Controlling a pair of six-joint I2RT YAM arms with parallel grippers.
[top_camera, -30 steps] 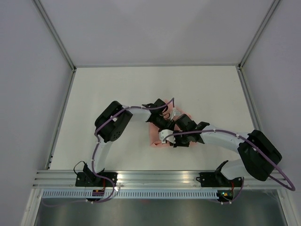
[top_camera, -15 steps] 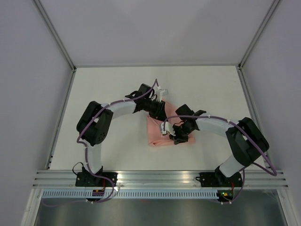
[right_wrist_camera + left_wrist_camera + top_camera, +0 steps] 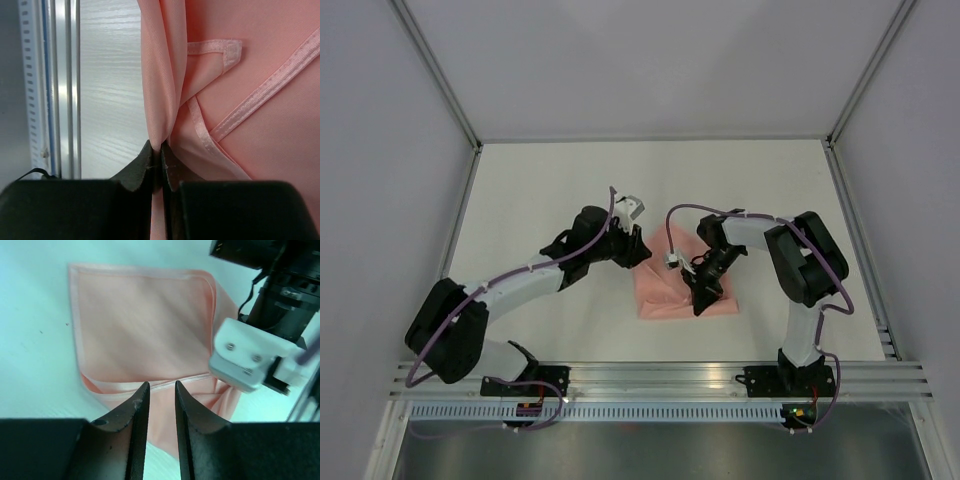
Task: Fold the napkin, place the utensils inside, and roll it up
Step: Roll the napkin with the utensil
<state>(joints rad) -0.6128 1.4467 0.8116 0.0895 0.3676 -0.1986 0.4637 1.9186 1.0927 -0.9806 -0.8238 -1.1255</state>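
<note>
The salmon-pink napkin (image 3: 665, 295) lies folded and rumpled on the white table, with hemmed edges showing in the left wrist view (image 3: 145, 330) and the right wrist view (image 3: 260, 60). My right gripper (image 3: 701, 303) is over its near right part, shut on a raised fold of the cloth (image 3: 160, 147). My left gripper (image 3: 642, 252) hovers at the napkin's far left corner, its jaws a narrow gap apart with nothing between them (image 3: 160, 386). No utensils are in view.
The right arm's white wrist block (image 3: 245, 357) sits close to the right of my left fingers. An aluminium rail (image 3: 650, 375) runs along the table's near edge and also shows in the right wrist view (image 3: 65, 75). Grey walls enclose the table.
My left arm has drawn back to the left, off the napkin. My right gripper has turned in place over the napkin's near right part, and more of the cloth now lies uncovered.
</note>
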